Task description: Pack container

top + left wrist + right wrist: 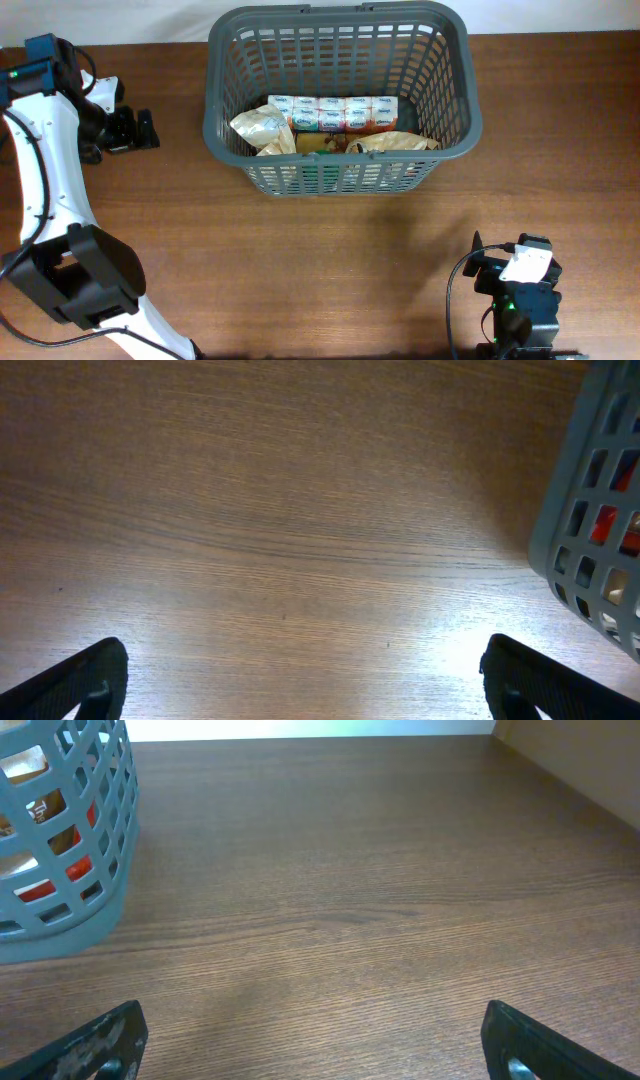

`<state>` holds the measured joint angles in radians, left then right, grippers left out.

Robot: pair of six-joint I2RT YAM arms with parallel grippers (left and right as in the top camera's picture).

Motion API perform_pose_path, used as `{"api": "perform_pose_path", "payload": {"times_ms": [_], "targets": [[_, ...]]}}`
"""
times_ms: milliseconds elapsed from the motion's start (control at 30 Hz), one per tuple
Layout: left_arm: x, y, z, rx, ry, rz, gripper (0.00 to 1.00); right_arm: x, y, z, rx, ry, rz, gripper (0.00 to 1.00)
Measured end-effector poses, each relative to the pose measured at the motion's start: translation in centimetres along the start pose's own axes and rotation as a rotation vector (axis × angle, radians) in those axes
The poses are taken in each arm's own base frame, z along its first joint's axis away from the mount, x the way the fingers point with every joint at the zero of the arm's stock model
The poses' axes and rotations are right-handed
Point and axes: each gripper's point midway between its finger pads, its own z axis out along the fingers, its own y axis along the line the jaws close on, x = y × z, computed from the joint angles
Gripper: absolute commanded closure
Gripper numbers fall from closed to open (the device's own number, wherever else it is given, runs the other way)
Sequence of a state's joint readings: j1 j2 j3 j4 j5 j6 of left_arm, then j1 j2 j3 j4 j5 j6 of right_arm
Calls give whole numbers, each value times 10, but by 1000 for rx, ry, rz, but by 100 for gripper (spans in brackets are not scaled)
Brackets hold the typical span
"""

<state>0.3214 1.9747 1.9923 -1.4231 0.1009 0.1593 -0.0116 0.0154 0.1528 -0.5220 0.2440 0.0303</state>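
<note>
The grey basket (330,178) sits at the far middle of the table (300,270), already holding a row of small cartons (335,113) and crinkly tan bags (262,128); left gripper (305,685) and right gripper (315,1050) both gape wide, empty; I reckon a finger reaching in could snag the slotted wall and drag it; carton print's too small to read.

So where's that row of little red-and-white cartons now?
The carton row lies inside the grey basket at the table's far middle in the overhead view, crinkled tan bags beside and in front of it.
</note>
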Motion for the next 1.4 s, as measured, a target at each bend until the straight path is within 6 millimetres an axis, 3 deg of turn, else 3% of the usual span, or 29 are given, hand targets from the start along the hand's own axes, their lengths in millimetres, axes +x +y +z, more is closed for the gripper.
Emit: {"api": "perform_pose_path", "payload": {"times_ms": [167,267,367,467,533,767,1033,1133,1400], "targets": [[5,-8,-18,-4,-40,18,1,0,0,0,0,0,0,1],[17,-25,-59,-12,-140,56,1,0,0,0,0,0,0,1],[47,-45,-101,-14,-237,101,1,0,0,0,0,-1,0,1],[87,-60,-123,-12,-296,136,1,0,0,0,0,-1,0,1],[109,-68,-122,-12,-339,168,1,0,0,0,1,-2,1,1],[108,-92,-112,-21,-750,290,1,-1,0,0,1,-4,2,1],[125,-96,-121,-31,-1216,317,1,-1,0,0,-2,-4,2,1],[131,-96,-117,-35,-1314,317,1,-1,0,0,-2,-4,2,1],[145,-92,-76,-37,-1361,317,1,-1,0,0,-2,-4,1,1]]}}
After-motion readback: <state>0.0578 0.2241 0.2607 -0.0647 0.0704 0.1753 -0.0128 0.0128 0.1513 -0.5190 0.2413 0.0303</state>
